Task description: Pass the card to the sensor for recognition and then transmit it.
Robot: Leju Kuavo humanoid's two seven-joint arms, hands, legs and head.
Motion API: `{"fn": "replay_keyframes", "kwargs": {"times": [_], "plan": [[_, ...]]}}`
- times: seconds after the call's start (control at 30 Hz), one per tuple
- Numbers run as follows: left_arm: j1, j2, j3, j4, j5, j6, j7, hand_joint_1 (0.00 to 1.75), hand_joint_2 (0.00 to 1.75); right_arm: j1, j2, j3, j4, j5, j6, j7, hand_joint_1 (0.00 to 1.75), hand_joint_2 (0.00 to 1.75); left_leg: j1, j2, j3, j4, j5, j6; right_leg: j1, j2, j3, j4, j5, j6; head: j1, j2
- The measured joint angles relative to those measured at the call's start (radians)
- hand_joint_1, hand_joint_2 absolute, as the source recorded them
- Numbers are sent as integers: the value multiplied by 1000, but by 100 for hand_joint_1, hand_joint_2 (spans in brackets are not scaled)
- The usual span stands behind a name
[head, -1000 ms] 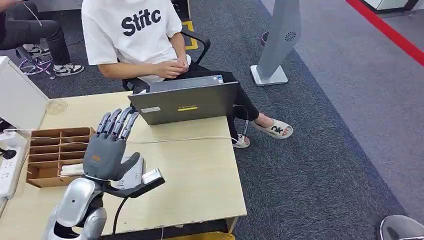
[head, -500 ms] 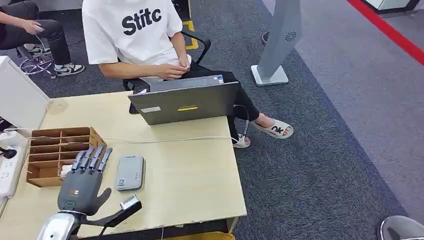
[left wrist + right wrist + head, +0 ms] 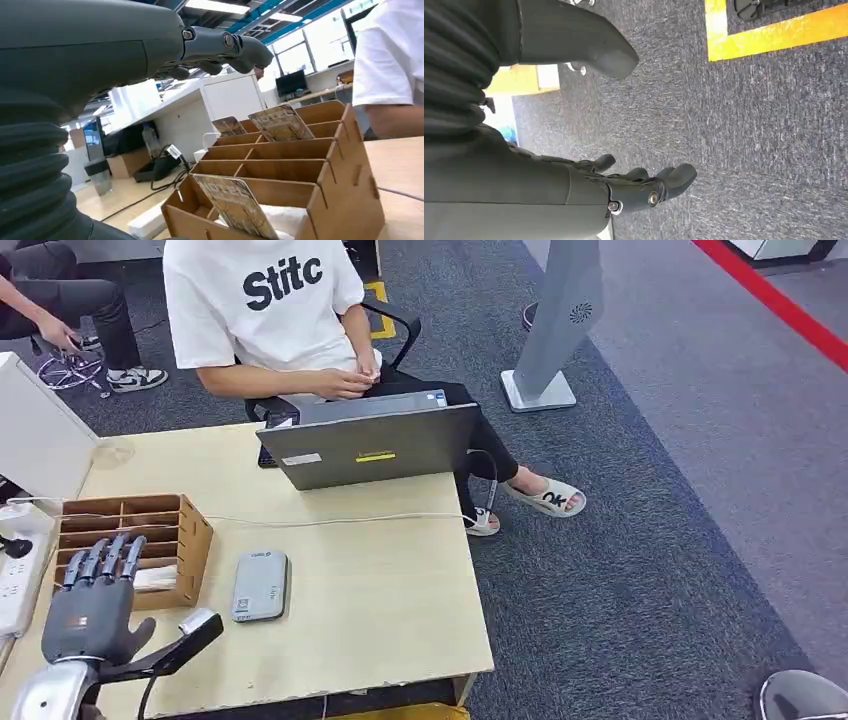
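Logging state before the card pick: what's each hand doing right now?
Left hand: open, holding nothing, above the table by the cardboard organizer.
Right hand: open, holding nothing, hanging over the carpet.

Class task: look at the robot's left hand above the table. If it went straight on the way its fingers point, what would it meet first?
Most likely the wooden card organizer: the left hand points over it, open. Its height above the box is unclear.

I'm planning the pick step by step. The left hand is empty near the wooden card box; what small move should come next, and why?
Probably ease the left hand forward and down onto the nearest card in the wooden box. The hand is open, holds nothing, and hovers at the box's near edge, while the cards stand upright in their slots and the grey sensor lies untouched beside it.
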Motion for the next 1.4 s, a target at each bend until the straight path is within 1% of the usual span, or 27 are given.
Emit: {"fn": "replay_keyframes", "kwargs": {"times": [0.27, 0.63, 0.83, 1.0, 1.27, 1.4], "plan": [[-16, -7, 34, 24, 0, -7, 0, 0, 175, 0, 4, -10, -1, 5, 1, -5, 0, 175, 0, 0, 0, 0, 0, 0, 0, 0, 0, 0, 0, 0, 0, 0], [-20, -11, 50, 38, 1, -18, -3, 0, 175, 0, 4, -17, -1, 14, 5, -7, 0, 175, 0, 0, 0, 0, 0, 0, 0, 0, 0, 0, 0, 0, 0, 0], [-23, -11, 87, 80, 7, -37, -24, 0, 175, 0, 4, -18, -1, 29, 12, -11, 0, 175, 0, 0, 0, 0, 0, 0, 0, 0, 0, 0, 0, 0, 0, 0], [-23, -9, 93, 129, 11, -38, -39, 0, 175, 0, 4, -18, -1, 40, 20, -26, 0, 175, 0, 0, 0, 0, 0, 0, 0, 0, 0, 0, 0, 0, 0, 0], [-10, 6, 107, 171, 28, -19, -56, 0, 175, 1, 5, -21, -1, 44, 16, -35, 0, 175, 0, 0, 0, 0, 0, 0, 0, 0, 0, 0, 0, 0, 0, 0], [-3, 24, 113, 191, 53, 3, -56, 0, 175, 1, 7, -24, 0, 53, 7, -39, 0, 175, 0, 0, 0, 0, 0, 0, 0, 0, 0, 0, 0, 0, 0, 0]]}}
